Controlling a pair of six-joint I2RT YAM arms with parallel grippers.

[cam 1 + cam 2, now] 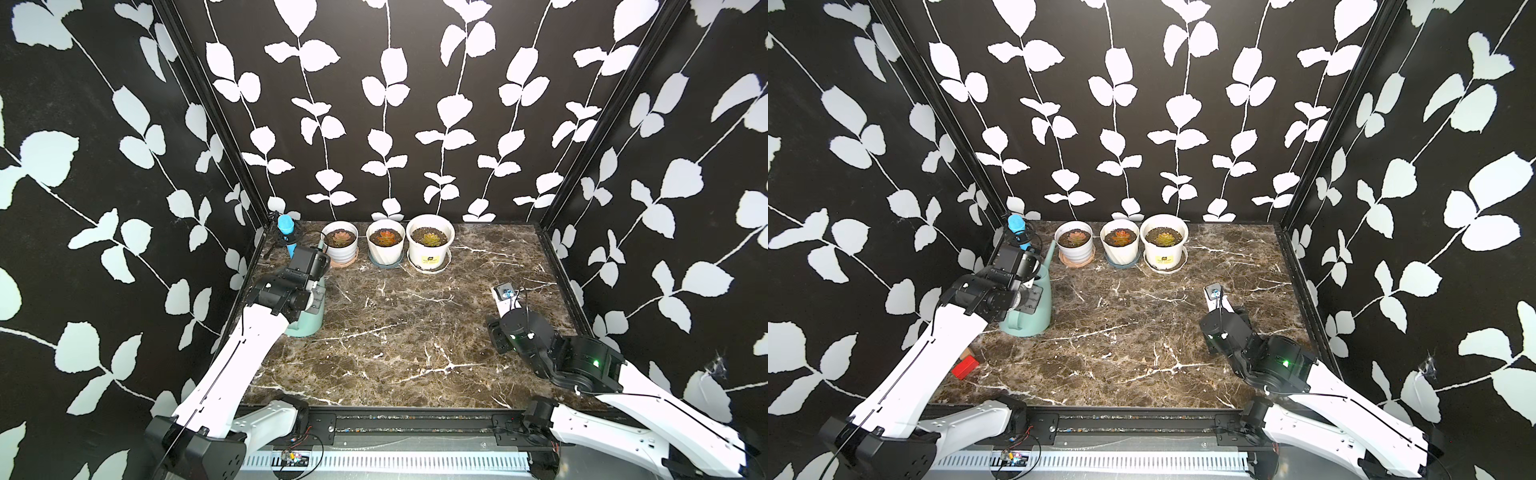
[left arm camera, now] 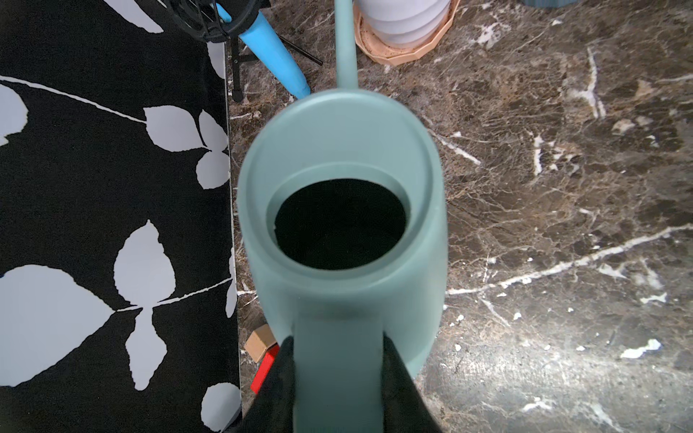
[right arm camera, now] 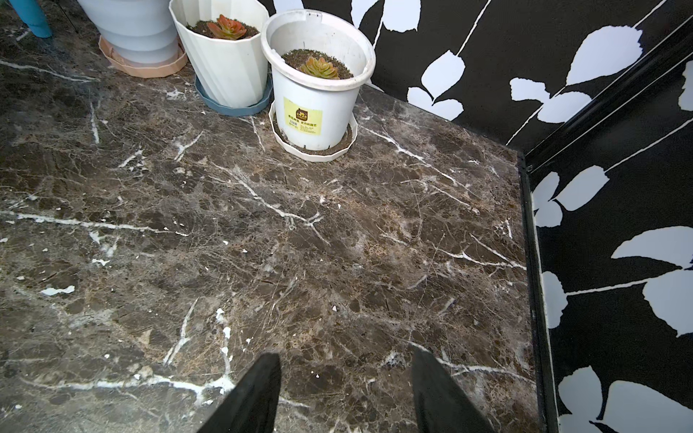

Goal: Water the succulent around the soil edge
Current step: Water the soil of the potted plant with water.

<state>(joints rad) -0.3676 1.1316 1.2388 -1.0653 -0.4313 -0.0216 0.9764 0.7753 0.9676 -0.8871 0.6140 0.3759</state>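
While left pincer (image 2: 337, 341) pinches handle of watering can (image 2: 337, 142), spout sits by closest succulent pot (image 2: 403, 18), perhaps touching; right pincer (image 3: 345, 354) spread.

counts | white pots (image 1: 341, 251) (image 1: 386, 253) (image 1: 419, 249): 3 | succulents (image 1: 341, 237) (image 1: 386, 237) (image 1: 431, 239): 3, one per pot | saucers (image 3: 144, 70) (image 3: 225, 106) (image 3: 313, 154): 3, peach, blue, white | mint watering can (image 1: 1040, 307): 1 | blue cone (image 2: 275, 56): 1 | red block (image 1: 965, 368): 1 | small cardboard box (image 2: 258, 342): 1 | robot arms (image 1: 249, 345) (image 1: 648, 399): 2 | hands: 2, left hand (image 2: 337, 341), right hand (image 3: 345, 360)
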